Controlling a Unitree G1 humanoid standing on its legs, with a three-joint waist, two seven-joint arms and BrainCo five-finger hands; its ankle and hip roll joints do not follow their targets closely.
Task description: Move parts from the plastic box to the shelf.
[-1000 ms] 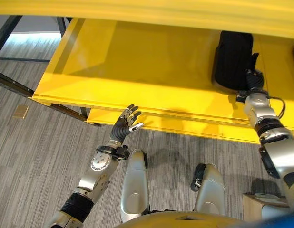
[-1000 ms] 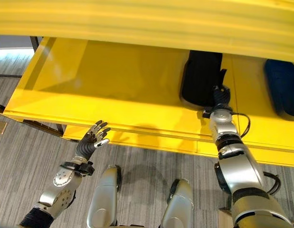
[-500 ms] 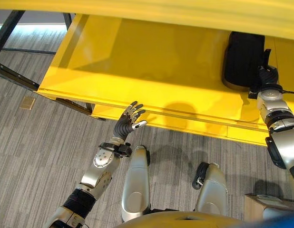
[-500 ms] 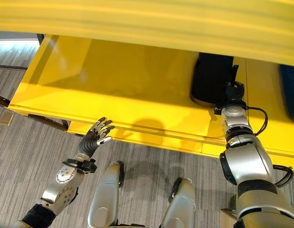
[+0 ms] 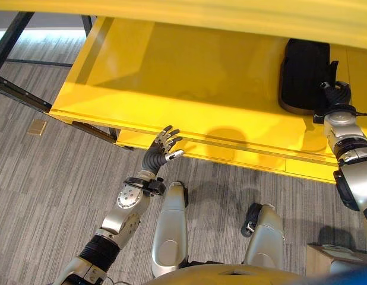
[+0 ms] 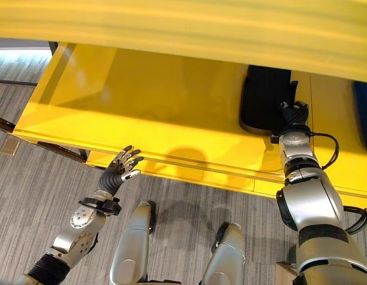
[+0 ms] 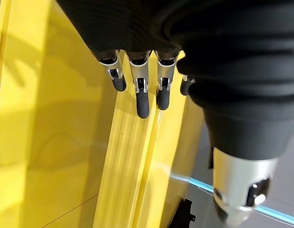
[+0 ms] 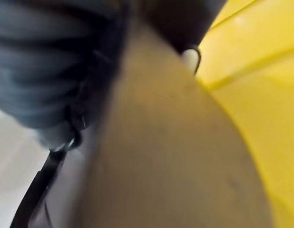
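- From my station I see the yellow shelf (image 5: 171, 77) stretching across the far part of the scene, with grey carpeted floor (image 5: 47, 196) in front of it.
- A black part (image 5: 302, 74) lies flat on the shelf board toward the right, set back from the front edge.
- My right hand (image 5: 335, 95) is up on the shelf just beside the near right corner of the black part; I cannot tell from the head views whether it touches the part.
- The right hand's fingers are bunched into a dark cluster there, and I cannot tell whether they are curled round anything or loose; the right wrist view is taken up by something blurred and tan close to the lens, with yellow shelf (image 8: 261, 71) behind it, so it does not settle the matter.
- My left hand (image 5: 158, 153) is raised just in front of the shelf's front edge, on the left of the scene and well apart from the black part.
- The left hand's fingers (image 7: 142, 95) are straight and spread, grasping nothing; in its wrist view they point along the yellow lip of the shelf.
- A further dark blue object (image 6: 364, 113) lies on the shelf at the far right edge, beyond the black part.
- A small tan square (image 5: 36, 127) sits on the floor at the left, below the shelf's corner.
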